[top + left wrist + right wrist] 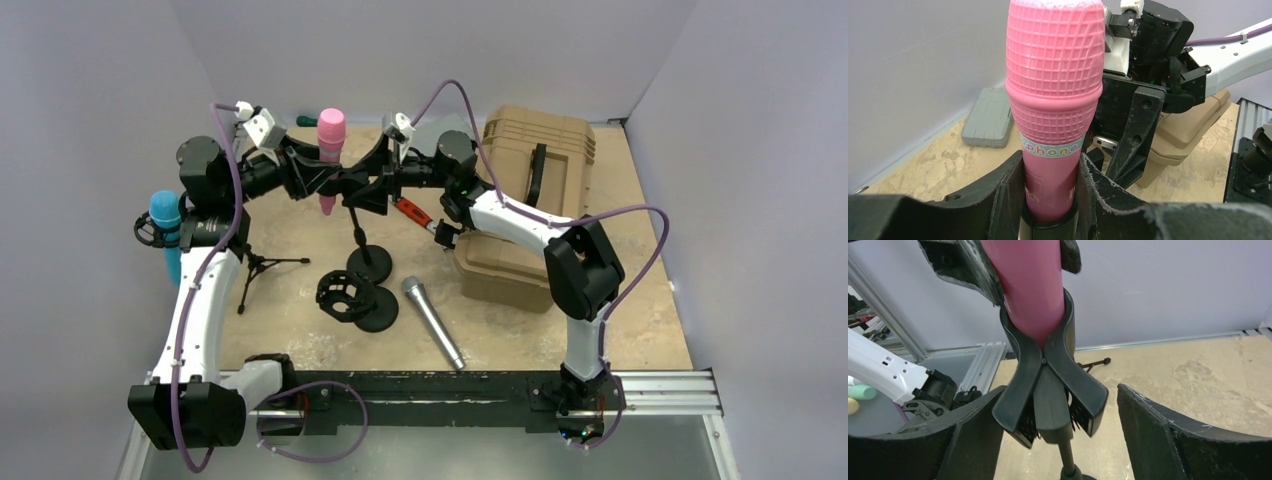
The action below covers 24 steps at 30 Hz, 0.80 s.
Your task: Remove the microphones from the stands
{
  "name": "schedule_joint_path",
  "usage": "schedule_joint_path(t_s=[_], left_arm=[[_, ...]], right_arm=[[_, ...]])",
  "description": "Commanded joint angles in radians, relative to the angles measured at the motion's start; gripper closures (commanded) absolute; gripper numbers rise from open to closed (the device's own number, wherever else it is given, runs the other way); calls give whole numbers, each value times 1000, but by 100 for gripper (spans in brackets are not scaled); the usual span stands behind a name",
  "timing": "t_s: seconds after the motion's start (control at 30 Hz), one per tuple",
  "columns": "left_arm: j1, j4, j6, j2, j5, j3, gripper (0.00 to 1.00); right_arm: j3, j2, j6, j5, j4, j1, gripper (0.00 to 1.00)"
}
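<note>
A pink toy microphone [330,140] stands upright in the black spring clip [1048,385] of a small stand [360,235] with a round base. My left gripper [318,180] is shut on the microphone's pink body [1054,100] just above the clip; its fingers [1005,200] press both sides. My right gripper [368,186] is open around the clip's two levers. In the right wrist view its left finger [963,440] is against the left lever, and its right finger stands clear of the right lever. The microphone's lower body [1028,285] sits wedged in the clip.
A silver microphone [432,322] lies on the table. A second black stand [352,296] is in front of the first. A blue microphone [165,222] on a tripod stands at the left. A tan case [525,200] sits right, with a red-handled tool [412,212] beside it. A grey box [989,117] lies by the back wall.
</note>
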Motion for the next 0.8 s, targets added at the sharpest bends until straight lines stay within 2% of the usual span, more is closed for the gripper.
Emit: schedule_joint_path(t_s=[0.0,0.07,0.23,0.3,0.33,0.4,0.77], left_arm=[[-4,76,11,-37,23,22,100],[-4,75,13,-36,22,22,100],[-2,76,13,-47,10,22,100],[-2,77,14,-62,-6,21,100],[-2,78,15,-74,-17,19,100],[-1,88,17,-99,-37,9,100],[20,129,-30,-164,-153,-5,100]], right_arm=[[69,0,18,-7,69,11,26],[82,8,18,-10,63,11,34],[106,39,16,-25,61,11,65],[113,50,2,-24,58,11,74],[123,57,-6,-26,53,11,80],[146,78,-24,-25,35,11,100],[199,95,-176,-16,-45,11,100]])
